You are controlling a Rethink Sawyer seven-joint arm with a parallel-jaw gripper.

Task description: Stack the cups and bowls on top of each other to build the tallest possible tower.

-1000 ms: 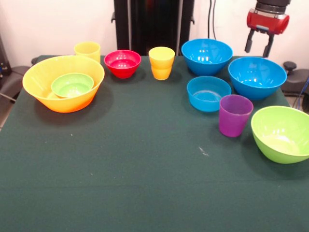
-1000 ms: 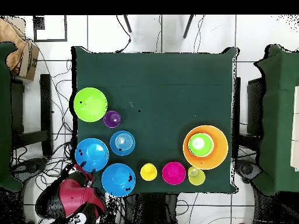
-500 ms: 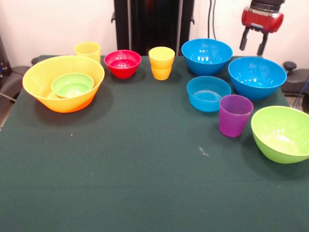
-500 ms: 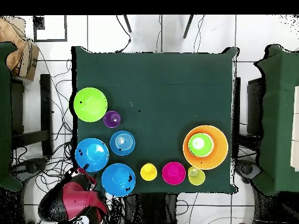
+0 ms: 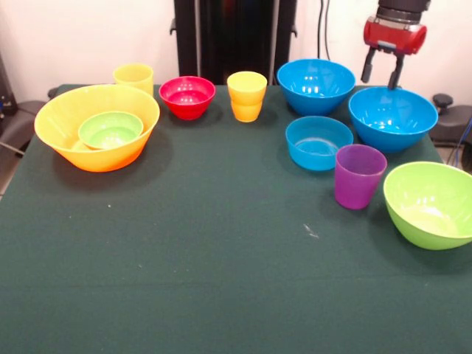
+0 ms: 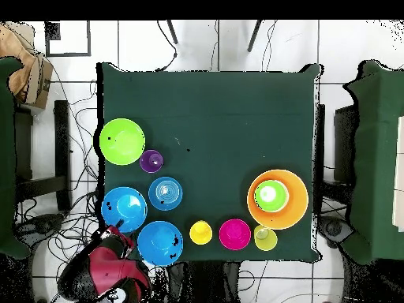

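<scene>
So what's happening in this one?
The Sawyer's red and black gripper hangs open and empty above the far rim of a large glossy blue plastic bowl. Only one stack exists: a small green plastic bowl sits inside the huge orange-yellow plastic bowl. The other cups and bowls stand separately on the green table.

No legible text, label, brand, number or sign can be made out on anything shown in either view.
</scene>
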